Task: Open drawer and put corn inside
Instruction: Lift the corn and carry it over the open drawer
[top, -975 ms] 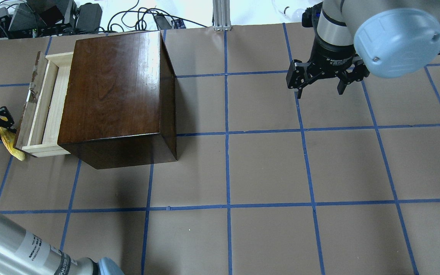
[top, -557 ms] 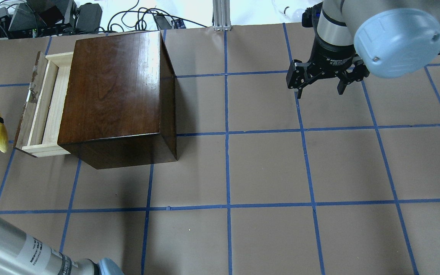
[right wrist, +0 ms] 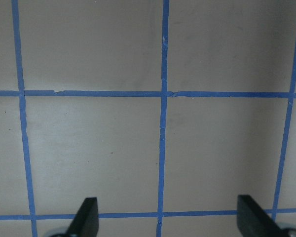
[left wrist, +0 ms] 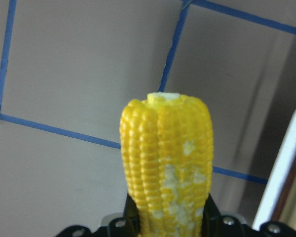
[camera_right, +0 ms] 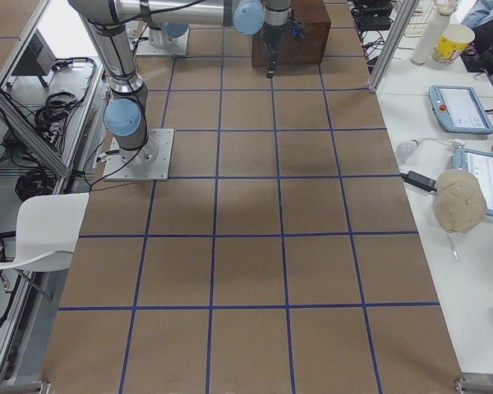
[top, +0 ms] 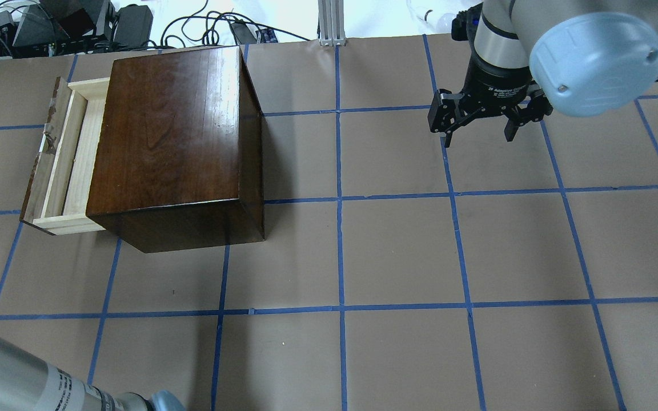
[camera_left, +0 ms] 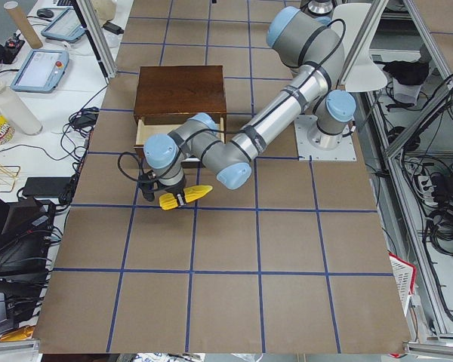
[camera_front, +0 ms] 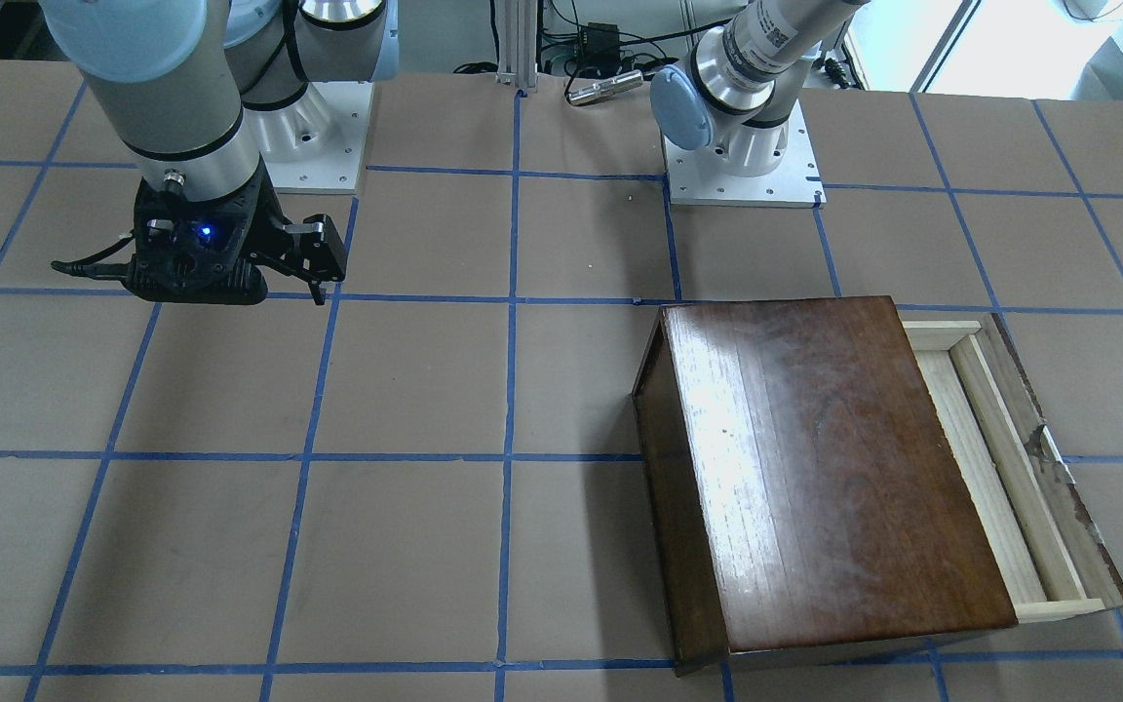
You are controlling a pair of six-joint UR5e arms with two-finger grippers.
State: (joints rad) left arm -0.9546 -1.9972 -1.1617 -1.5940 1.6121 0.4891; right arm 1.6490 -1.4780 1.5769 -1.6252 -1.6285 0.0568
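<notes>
You have the left gripper (left wrist: 168, 219) clamped on the corn cob (left wrist: 165, 158), held over the table (top: 397, 245) near the scuffed front of the open drawer (top: 69, 165) of the dark wooden box (top: 175, 125), while the right gripper (top: 480, 123) hangs wide open, well apart.

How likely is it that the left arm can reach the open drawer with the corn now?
Probably yes: the left gripper holds the corn in front of the drawer, which is open, with nothing above its tray.
</notes>
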